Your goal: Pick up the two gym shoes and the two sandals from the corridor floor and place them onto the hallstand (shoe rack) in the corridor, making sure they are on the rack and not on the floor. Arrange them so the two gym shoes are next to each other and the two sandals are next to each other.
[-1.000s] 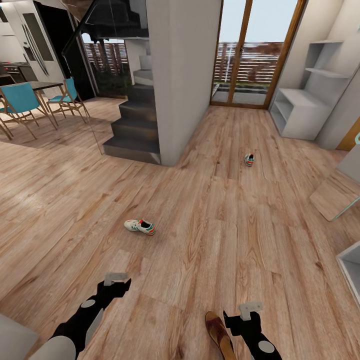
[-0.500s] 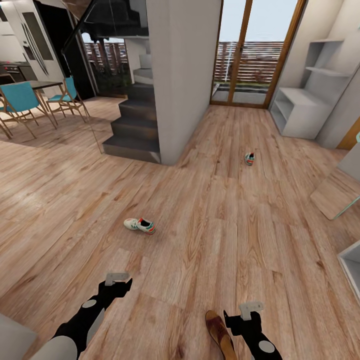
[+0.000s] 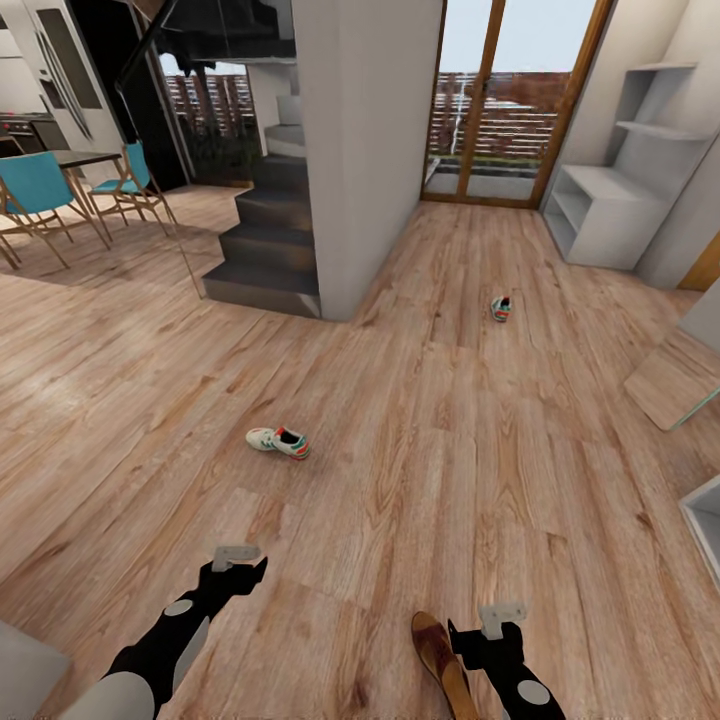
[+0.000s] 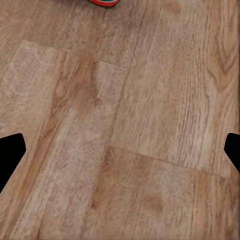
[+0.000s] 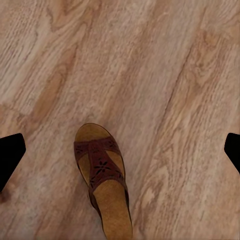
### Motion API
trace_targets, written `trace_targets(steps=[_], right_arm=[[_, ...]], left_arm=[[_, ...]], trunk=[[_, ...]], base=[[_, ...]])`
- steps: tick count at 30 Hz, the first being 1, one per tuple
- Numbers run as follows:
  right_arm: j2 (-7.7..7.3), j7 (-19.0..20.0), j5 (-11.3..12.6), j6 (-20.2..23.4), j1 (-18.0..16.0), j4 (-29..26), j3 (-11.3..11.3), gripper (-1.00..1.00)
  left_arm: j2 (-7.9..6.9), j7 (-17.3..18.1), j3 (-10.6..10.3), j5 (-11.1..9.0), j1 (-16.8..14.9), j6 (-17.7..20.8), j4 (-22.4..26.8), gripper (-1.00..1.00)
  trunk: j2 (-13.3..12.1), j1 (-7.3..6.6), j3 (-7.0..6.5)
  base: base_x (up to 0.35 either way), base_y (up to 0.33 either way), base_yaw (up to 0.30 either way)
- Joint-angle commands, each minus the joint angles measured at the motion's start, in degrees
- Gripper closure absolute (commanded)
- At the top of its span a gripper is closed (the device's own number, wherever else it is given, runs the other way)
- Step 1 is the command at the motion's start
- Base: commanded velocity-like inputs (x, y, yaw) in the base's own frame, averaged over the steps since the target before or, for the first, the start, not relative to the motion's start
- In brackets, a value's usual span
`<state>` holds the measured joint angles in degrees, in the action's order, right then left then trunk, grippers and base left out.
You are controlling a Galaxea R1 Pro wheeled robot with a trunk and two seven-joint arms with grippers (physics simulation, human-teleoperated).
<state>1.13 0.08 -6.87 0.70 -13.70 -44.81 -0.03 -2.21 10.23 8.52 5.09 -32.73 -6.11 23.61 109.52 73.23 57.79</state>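
One gym shoe (image 3: 278, 441) lies on the corridor floor (image 3: 420, 450) ahead of my left gripper (image 3: 240, 566); its red heel (image 4: 105, 2) just shows in the left wrist view. The other gym shoe (image 3: 500, 308) lies farther off, toward the hallstand (image 3: 600, 215) at the back right. A brown sandal (image 3: 440, 655) lies just left of my right gripper (image 3: 495, 625); the right wrist view looks down on that sandal (image 5: 102, 175). Both grippers hang open above the floor: left gripper (image 4: 120, 152) and right gripper (image 5: 120, 152) show fingertips far apart, holding nothing.
A dark staircase (image 3: 265, 250) and a grey pillar wall (image 3: 365, 150) stand ahead on the left. Glass doors (image 3: 500, 100) close the corridor's far end. Blue chairs (image 3: 40, 195) stand at the far left. A flat panel (image 3: 670, 385) and a grey box edge (image 3: 705, 520) sit at the right.
The whole picture has shifted a little, so the camera has moved. Both arms keep the same pose and both grippers stay open. The shoes and sandal lie where they were.
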Motion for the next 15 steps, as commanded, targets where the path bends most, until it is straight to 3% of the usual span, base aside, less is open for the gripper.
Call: trace_targets(steps=[1,15], right_arm=[[0.00,0.0,-0.6,0.1,0.0,0.0,0.0,-1.00],[-0.07,-0.3,-0.6,0.2,-0.4,-0.4,-0.3,-1.00]], left_arm=[[0.04,0.7,0.5,0.5,0.0,-0.2,0.0,-1.00],[0.08,2.6,0.5,0.5,0.0,-0.2,-0.1,-1.00]], trunk=[[0.4,0.22,0.31],[6.0,3.29,4.09]], base=[[0.000,0.000,0.000],[0.000,0.000,0.000]])
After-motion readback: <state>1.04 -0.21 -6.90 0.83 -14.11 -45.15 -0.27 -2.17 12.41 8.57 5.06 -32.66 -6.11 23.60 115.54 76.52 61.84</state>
